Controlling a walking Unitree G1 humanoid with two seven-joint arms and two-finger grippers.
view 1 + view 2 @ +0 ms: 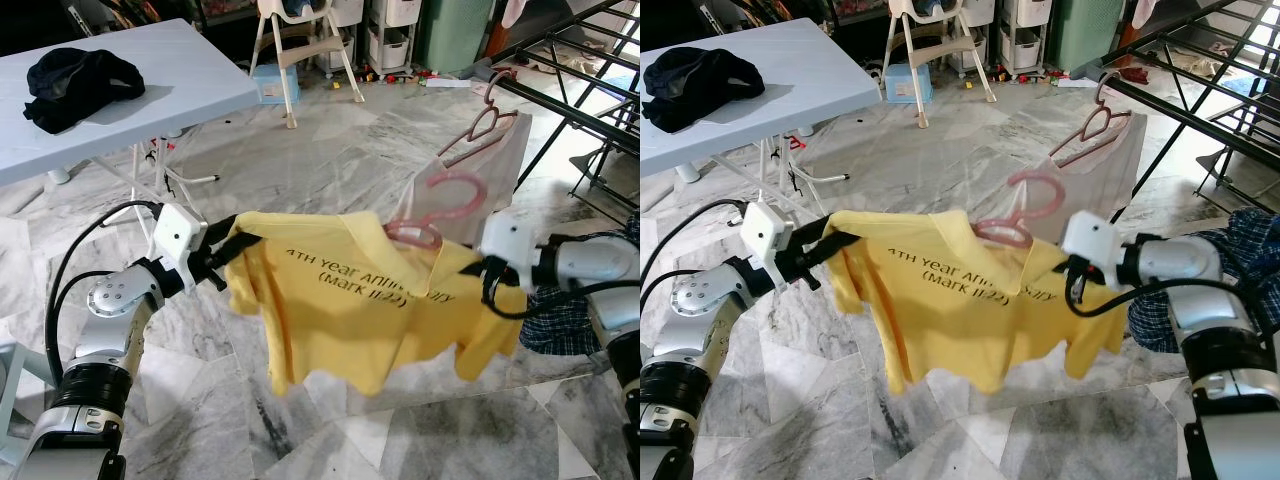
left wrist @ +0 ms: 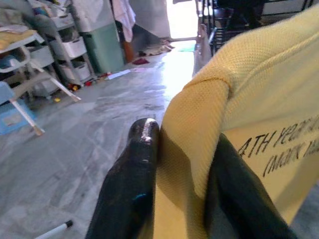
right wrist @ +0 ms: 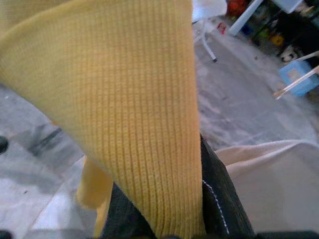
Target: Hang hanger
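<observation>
**Yellow shirt stretched between both grippers, hanger hook free**

The yellow shirt (image 1: 360,300) hangs spread in mid-air above the marble floor (image 1: 330,160), held at each shoulder so that it stays flat and the pink hanger (image 1: 435,205) inside it keeps level. The left gripper (image 1: 228,258) has its black fingers (image 2: 132,184) closed on the left shoulder seam; the right gripper (image 1: 482,268) is clamped on the fabric of the right shoulder (its wrist view shows cloth pressed between the fingers). The hanger's hook rises out of the collar, touching nothing, which leaves it ready to catch a bar.

The black drying rack (image 1: 590,100) stands to the far right, apart from the shirt, with a cream garment (image 1: 485,160) already on another pink hanger just beside it. I judge the hanging not yet done: the hook must be carried right and lifted over a rail. A dark garment (image 1: 80,82) lies on the white table (image 1: 170,80), far left.
</observation>
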